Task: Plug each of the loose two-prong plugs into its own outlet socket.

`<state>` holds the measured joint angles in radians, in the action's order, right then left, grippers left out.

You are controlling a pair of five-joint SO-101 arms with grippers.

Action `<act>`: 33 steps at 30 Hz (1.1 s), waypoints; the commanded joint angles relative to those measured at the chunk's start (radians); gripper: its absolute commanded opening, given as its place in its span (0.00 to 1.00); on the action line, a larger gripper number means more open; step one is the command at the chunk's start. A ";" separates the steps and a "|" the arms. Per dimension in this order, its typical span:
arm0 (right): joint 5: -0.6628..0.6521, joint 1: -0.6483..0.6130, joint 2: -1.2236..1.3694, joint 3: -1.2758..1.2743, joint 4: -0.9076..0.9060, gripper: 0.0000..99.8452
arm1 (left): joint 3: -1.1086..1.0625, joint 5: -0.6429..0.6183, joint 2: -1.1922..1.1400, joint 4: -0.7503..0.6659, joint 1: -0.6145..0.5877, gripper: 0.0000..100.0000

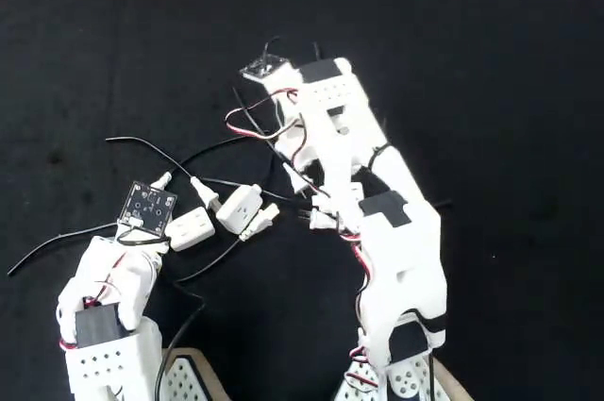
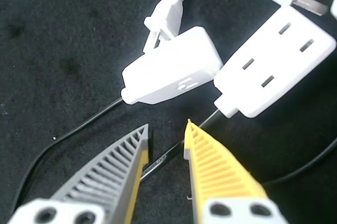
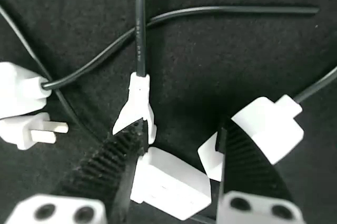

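A black-covered table (image 1: pixel 510 90) is carrying three white blocks toward its eight o'clock side: one outlet socket (image 1: pixel 192 227) and, just beside it at two o'clock, a second outlet socket (image 1: pixel 240 208), with a third under the left gripper. One plug (image 1: pixel 206 193) is lying at the first socket's twelve o'clock, another plug (image 1: pixel 264 219) at the second's four o'clock. Black cables (image 1: pixel 142 143) are trailing off toward nine o'clock.

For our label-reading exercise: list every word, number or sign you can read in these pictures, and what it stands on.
Nothing can be read for certain.
Black cable: faint marks along its sheath, too small to read.
White outlet block: a small moulded mark, too blurred to read.
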<state>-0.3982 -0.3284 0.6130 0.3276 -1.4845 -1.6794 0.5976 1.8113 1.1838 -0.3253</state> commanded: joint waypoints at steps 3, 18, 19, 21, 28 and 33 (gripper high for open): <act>0.003 -0.032 0.035 0.042 0.006 0.22 | -0.015 0.009 0.008 -0.020 -0.010 0.12; 0.006 -0.100 0.044 0.005 -0.020 0.22 | -0.015 0.009 0.008 -0.018 -0.010 0.12; 0.006 -0.100 0.044 0.007 -0.020 0.22 | -0.015 0.009 0.008 -0.018 -0.010 0.12; 0.006 -0.100 0.041 0.010 -0.020 0.20 | -0.015 0.009 0.008 -0.018 -0.010 0.12; 0.014 -0.086 0.035 0.074 -0.068 0.18 | -0.015 0.009 0.008 -0.020 -0.010 0.12; 0.008 -0.061 0.035 0.122 -0.098 0.31 | -0.015 0.009 0.008 -0.021 -0.008 0.12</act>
<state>-0.3982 -0.4143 0.6697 0.3798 -1.5612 -1.6794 0.5976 1.8113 1.1838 -0.3253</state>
